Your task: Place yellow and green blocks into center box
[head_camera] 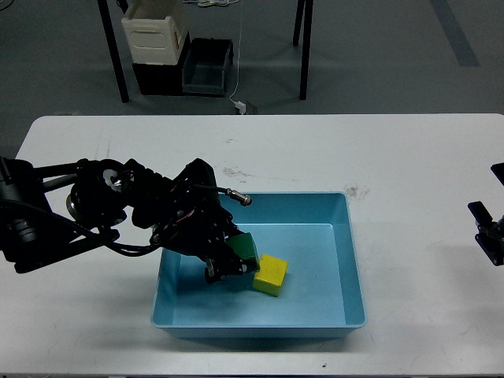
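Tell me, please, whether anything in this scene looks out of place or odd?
Nothing stands out. The yellow block and green block sit inside the blue tray, touching, with the left gripper at the green one. The tray sits square on the table.

Green block (pixel 243 249) in left pincer (pixel 228 264)

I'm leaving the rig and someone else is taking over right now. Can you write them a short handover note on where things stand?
Left gripper: down inside the blue tray, at the green block; I cannot tell whether the fingers grip it.
Right gripper: at the table's right edge, holding nothing visible; open.
Yellow block: on the tray floor, beside the green one.
Done: yellow is in, and green is inside the tray.
Left: confirm green is released, then withdraw the left arm.
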Robot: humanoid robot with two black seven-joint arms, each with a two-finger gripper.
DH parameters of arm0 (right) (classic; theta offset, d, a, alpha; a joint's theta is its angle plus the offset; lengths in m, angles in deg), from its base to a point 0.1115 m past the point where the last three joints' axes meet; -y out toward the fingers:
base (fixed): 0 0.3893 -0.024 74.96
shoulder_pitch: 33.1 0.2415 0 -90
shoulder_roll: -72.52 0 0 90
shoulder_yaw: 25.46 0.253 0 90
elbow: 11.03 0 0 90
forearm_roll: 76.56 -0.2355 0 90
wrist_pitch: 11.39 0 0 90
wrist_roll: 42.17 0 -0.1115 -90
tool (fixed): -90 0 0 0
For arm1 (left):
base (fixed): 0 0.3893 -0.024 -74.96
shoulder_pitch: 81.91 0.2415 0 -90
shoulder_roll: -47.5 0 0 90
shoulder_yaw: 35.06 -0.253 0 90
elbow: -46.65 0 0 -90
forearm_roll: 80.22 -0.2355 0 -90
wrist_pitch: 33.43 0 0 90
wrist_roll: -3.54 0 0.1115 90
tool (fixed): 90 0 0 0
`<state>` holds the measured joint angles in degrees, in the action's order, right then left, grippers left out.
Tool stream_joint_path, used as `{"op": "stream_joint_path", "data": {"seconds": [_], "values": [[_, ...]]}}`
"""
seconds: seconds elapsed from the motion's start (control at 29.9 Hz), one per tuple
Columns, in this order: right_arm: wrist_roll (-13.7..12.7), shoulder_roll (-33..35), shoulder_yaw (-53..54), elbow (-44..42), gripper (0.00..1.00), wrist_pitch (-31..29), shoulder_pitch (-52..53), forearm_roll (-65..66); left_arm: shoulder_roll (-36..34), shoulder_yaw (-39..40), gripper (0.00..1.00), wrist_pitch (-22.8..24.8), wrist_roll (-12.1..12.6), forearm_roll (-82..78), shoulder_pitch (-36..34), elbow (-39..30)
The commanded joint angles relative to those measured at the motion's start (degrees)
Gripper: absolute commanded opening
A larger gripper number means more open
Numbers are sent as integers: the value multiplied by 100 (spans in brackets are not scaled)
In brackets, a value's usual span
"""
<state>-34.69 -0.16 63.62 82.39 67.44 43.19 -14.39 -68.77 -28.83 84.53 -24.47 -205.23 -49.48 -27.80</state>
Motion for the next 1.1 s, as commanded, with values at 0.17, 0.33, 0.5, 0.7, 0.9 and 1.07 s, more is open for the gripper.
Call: {"op": "stream_joint_path", "data": {"seconds": [0.17, 0.33, 0.5, 0.7, 0.9, 1.07], "values": [[428, 0, -268, 27, 100, -69, 52, -3, 333, 89, 100, 4, 1, 501, 27, 493], [931, -61, -399, 53, 100, -87, 377, -3, 263, 781, 100, 4, 1, 2353, 105, 397], [800, -378, -839, 36, 100, -113, 667, -826, 149, 1651, 100, 4, 1, 4989, 693, 397], [-149, -790, -1068, 1, 100, -236, 1037, -3269, -9, 2673, 100, 4, 1, 8628, 1985, 370], [-581, -1222, -796, 1, 100, -236, 923, -4949, -739, 2795, 100, 4, 1, 11738, 3118, 46], [-703, -1520, -357, 18, 100, -227, 616, -5592, -819, 3304, 100, -149, 1, 14184, 4085, -622]]}}
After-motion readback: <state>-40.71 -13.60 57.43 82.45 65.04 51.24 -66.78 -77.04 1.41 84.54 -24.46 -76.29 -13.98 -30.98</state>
